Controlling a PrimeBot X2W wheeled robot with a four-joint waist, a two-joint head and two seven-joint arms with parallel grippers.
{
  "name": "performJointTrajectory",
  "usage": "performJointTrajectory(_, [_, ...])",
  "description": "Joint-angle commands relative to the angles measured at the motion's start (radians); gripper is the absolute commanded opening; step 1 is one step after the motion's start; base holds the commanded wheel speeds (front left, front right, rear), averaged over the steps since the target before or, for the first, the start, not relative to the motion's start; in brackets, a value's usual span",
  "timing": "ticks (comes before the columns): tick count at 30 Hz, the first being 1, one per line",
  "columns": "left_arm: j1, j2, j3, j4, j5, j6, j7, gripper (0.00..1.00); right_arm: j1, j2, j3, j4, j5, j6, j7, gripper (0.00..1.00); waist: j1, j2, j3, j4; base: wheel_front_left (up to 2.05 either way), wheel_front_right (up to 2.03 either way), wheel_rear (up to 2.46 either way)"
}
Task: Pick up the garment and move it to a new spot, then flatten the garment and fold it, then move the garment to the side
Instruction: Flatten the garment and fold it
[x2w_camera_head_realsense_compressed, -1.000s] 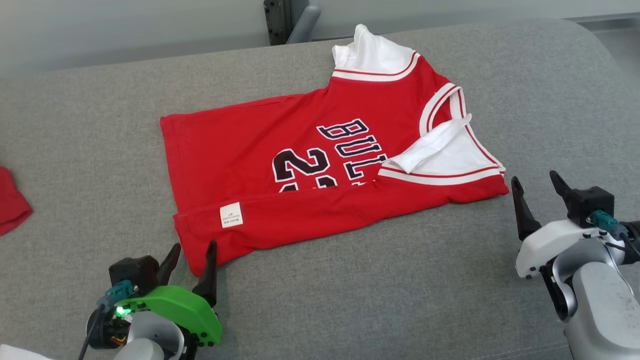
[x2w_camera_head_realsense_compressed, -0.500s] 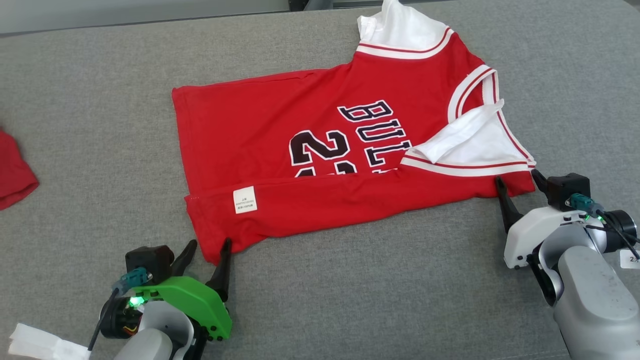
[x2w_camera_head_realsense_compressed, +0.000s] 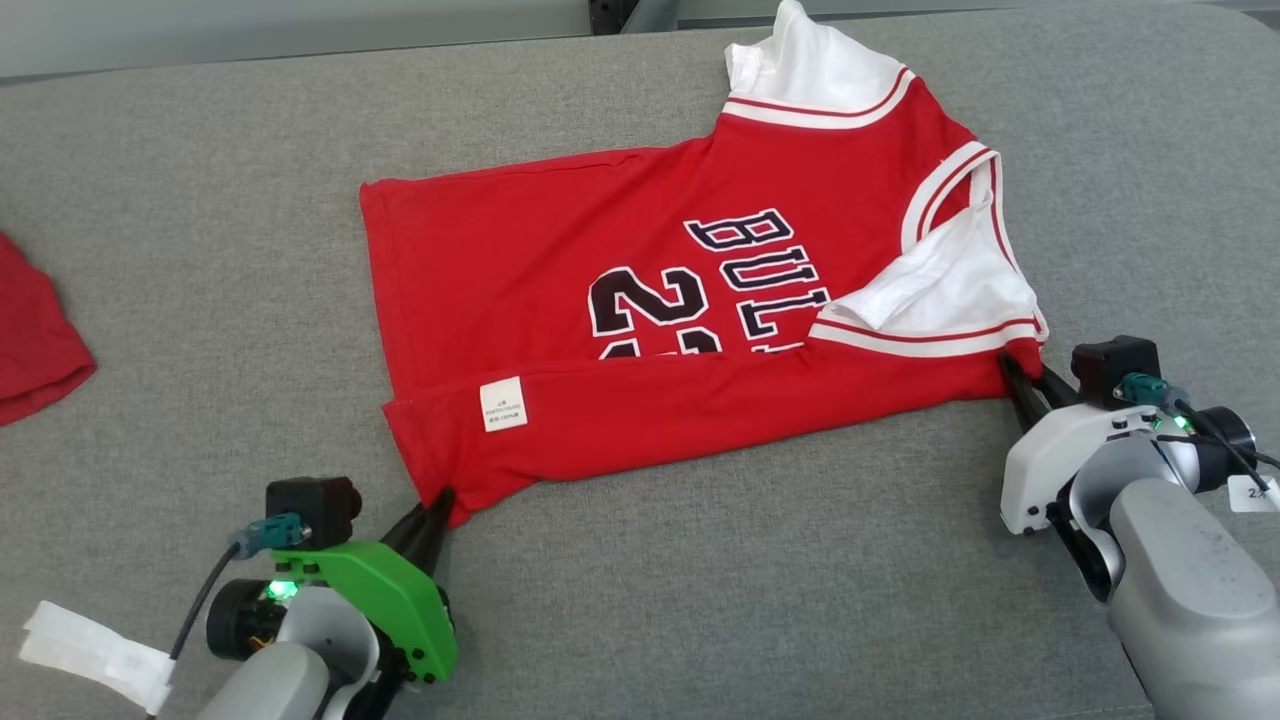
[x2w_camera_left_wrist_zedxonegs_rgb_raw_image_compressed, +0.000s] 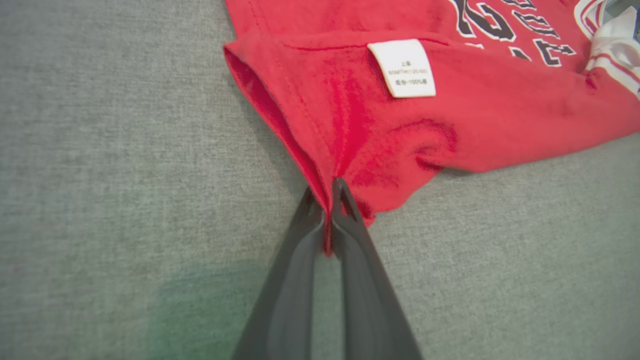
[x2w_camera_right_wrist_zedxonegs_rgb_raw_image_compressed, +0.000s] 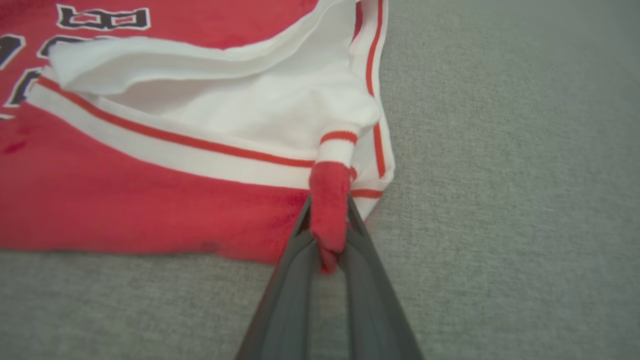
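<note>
Left tool (x2w_camera_left_wrist_zedxonegs_rgb_raw_image_compressed: 330, 200), its two dark fingers pressed together, pinches the near corner of the red garment (x2w_camera_left_wrist_zedxonegs_rgb_raw_image_compressed: 450, 120), which puckers into creases at the grip. A white label (x2w_camera_left_wrist_zedxonegs_rgb_raw_image_compressed: 402, 68) lies on the folded-over strip. Black-and-white lettering (x2w_camera_left_wrist_zedxonegs_rgb_raw_image_compressed: 500, 25) appears at top right. The garment rests on a grey woven surface (x2w_camera_left_wrist_zedxonegs_rgb_raw_image_compressed: 125, 150).

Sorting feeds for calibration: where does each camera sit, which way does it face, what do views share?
Head view: on the head, facing forward and down at the red jersey; left gripper lower left, right gripper lower right.
Left wrist view: on that wrist, along its fingers, shut on the hem corner.
Right wrist view: on that wrist, along its fingers, shut on the shoulder corner.
Shared: head and left wrist views show the white label.
</note>
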Motion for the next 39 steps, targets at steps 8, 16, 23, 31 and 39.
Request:
performJointTrajectory(8, [0.048,0.125,0.014,-0.129,-0.05,-0.027,0.108,0.0,0.099,-0.125,0.06,-0.186,0.193,-0.002,0.122,0.0,0.0,0.0,-0.042,-0.019,0.0,0.0,0.0])
performJointTrajectory(16, [0.171,0.255,0.037,-0.358,-0.1,0.01,0.195,0.0,0.304,-0.195,-0.011,-0.492,0.313,-0.002,0.289,0.0,0.0,0.0,-0.053,-0.043,0.0,0.0,0.0])
performJointTrajectory(23, [0.267,0.267,0.036,-0.406,-0.124,0.058,0.201,0.0,0.454,-0.15,-0.071,-0.618,0.306,-0.002,0.398,0.0,0.0,0.0,-0.029,-0.058,0.0,0.0,0.0])
performJointTrajectory(31, [0.26,0.253,0.023,-0.4,-0.103,0.054,0.185,1.0,0.462,-0.136,-0.109,-0.628,0.268,-0.002,0.428,1.0,0.0,0.0,-0.007,-0.047,0.0,0.0,0.0])
performJointTrajectory(39, [0.14,0.306,0.108,-0.485,-0.053,0.102,0.156,1.0,0.333,-0.17,-0.2,-0.82,0.239,-0.001,0.478,1.0,0.0,0.0,0.094,-0.026,0.0,0.0,0.0])
